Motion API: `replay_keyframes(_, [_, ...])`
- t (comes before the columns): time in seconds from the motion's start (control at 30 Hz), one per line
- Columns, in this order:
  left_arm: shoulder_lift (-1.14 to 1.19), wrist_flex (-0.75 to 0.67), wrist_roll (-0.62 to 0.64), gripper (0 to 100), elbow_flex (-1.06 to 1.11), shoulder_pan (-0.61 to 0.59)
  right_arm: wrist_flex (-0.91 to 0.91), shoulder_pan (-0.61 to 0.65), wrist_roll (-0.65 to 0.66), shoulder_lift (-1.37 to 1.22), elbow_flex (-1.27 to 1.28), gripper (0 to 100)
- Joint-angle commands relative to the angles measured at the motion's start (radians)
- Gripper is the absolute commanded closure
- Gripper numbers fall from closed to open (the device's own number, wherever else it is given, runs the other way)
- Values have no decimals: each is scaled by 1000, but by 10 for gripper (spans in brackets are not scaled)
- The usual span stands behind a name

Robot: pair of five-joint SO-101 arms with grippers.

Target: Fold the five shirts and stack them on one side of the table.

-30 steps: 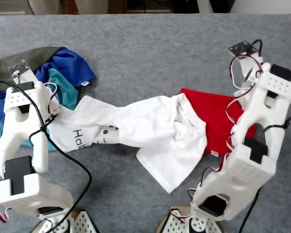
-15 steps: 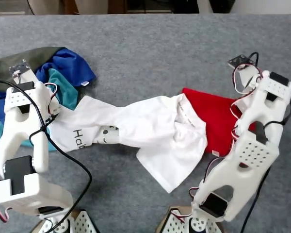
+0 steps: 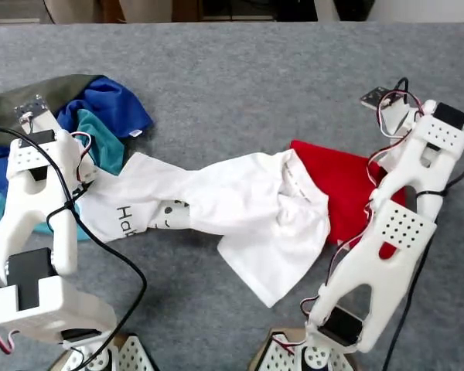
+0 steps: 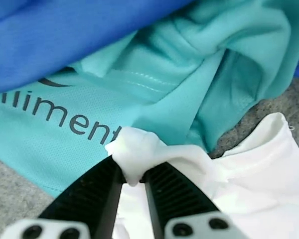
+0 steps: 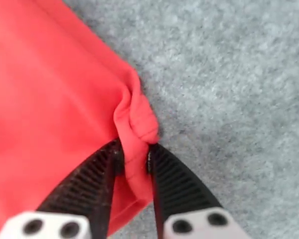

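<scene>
Where they meet, white shirt (image 3: 240, 205) overlaps red shirt (image 3: 342, 182).

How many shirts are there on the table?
5: white shirt mid-table, red shirt partly under its right end, blue shirt, teal shirt, olive shirt heaped far left; more could hide there.
</scene>
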State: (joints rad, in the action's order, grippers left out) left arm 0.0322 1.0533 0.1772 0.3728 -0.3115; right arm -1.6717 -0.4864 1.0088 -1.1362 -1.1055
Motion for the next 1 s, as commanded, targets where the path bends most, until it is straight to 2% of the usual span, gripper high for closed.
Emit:
replay_keyframes(0.0, [-7,-6,-6,981,-38,11,-66,1,6,-53,-171,998])
replay_keyframes(0.1, [-7,-6,-6,981,-38,11,-77,13,3,-81,-308,998])
replay_keyframes(0.37, [-7,-6,-6,981,-37,9,9,39,-123,-143,-503,998])
replay_keyframes(0.77, [-7,-5,-6,981,-38,9,163,45,-252,-142,-541,998])
replay_keyframes(0.97, [-7,-11,-6,981,-38,9,308,47,-342,-145,-539,998])
